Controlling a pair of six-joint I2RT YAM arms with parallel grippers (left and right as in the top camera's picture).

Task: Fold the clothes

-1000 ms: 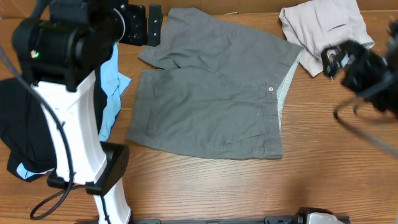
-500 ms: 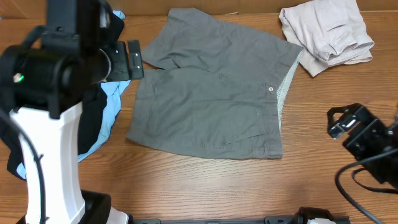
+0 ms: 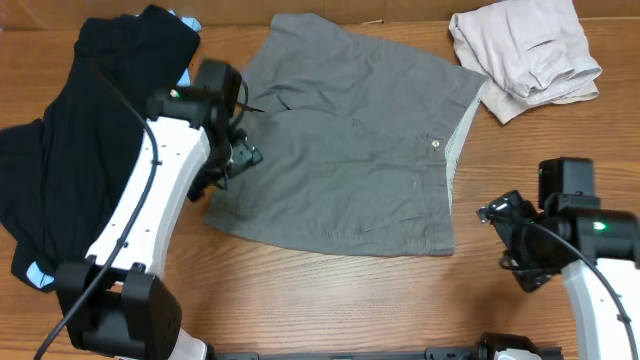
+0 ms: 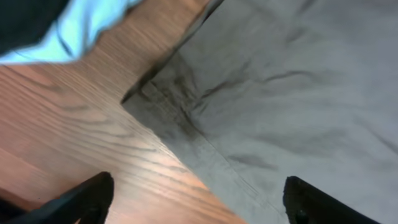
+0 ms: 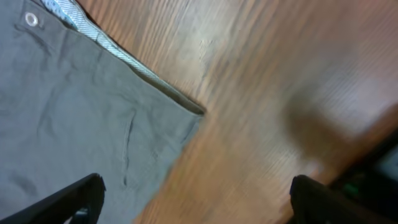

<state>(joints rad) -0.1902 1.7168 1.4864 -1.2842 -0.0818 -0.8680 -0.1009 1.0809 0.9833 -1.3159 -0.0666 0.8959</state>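
Observation:
Grey shorts (image 3: 340,140) lie spread flat in the middle of the table, waistband to the right, with a button (image 3: 436,143). My left gripper (image 3: 228,165) is open and empty over the shorts' lower left leg corner. In the left wrist view (image 4: 196,190) that corner (image 4: 186,118) lies between the fingers. My right gripper (image 3: 500,228) is open and empty just right of the waistband's lower corner. In the right wrist view (image 5: 198,186) that corner of the shorts (image 5: 93,118) shows, with bare wood beside it.
A folded beige garment (image 3: 525,50) lies at the back right. A black garment (image 3: 70,130) over light blue cloth (image 4: 68,31) lies at the left, beside the left arm. The wooden table (image 3: 330,300) shows bare along the front.
The left arm swung down and in to the shorts' left leg corner. The right arm came from the back right to the front right, next to the waistband corner.

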